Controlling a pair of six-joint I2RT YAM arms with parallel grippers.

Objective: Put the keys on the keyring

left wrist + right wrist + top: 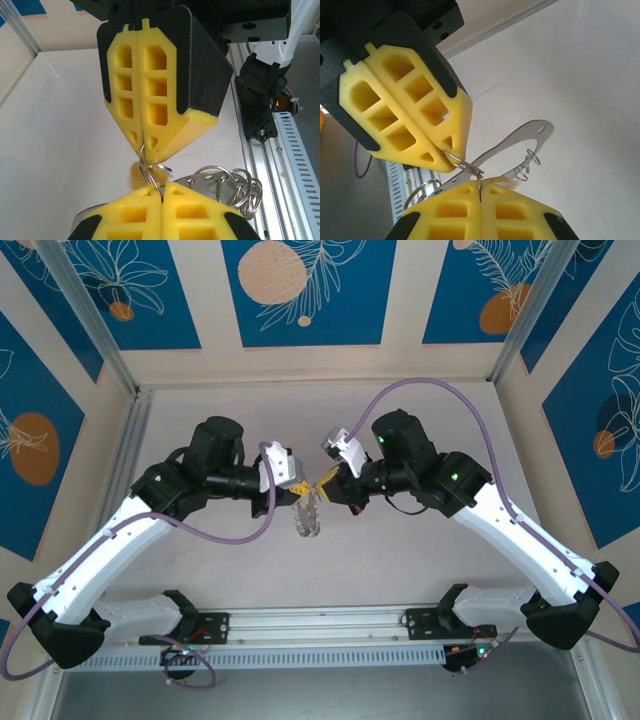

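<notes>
Over the middle of the bench (400, 550), the left gripper (300, 486) and the right gripper (326, 481) meet tip to tip, well clear of every edge. Both claws are pinched fully together, each nipping one side of the same small wire ring (152, 167), which bridges the gap between the yellow fingertips (145, 140). The keyring (520, 142), a curved flat grey metal band, hangs in the air just below the meeting point and on the near side of it, its end reaching up to the pinched ring. Several silvery rings (240, 189) dangle along the band. Whether any of them carries a key is too small to tell.
</notes>
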